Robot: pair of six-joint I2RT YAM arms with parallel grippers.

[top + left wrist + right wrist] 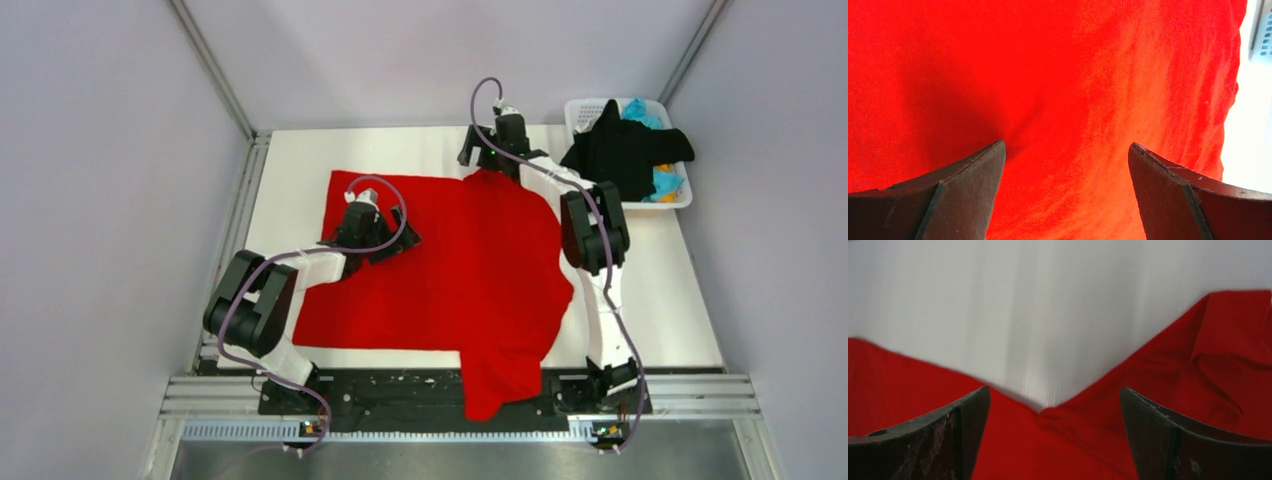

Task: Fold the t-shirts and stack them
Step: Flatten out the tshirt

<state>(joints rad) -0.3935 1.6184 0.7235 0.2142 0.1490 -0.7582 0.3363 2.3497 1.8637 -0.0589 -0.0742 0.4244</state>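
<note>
While the red t-shirt point(470, 270) lies spread on the worktop point(672, 310), left fingers point(963, 200) and right fingers point(1168, 440) both stand open, empty, so the right pair should pinch the far edge squarely before folding.

Soft, even light fills the overhead view, leaving only faint shadows beside the arms on the flat white table top point(680, 300). In the left wrist view the bright red cloth t-shirt point(1073, 75) glows almost orange, with a blurred dark shadow ahead of the left gripper point(1067, 144); the table at the right edge is blown out. The right wrist view is softer, with the shirt's edge smeared and the table streaked.
</note>
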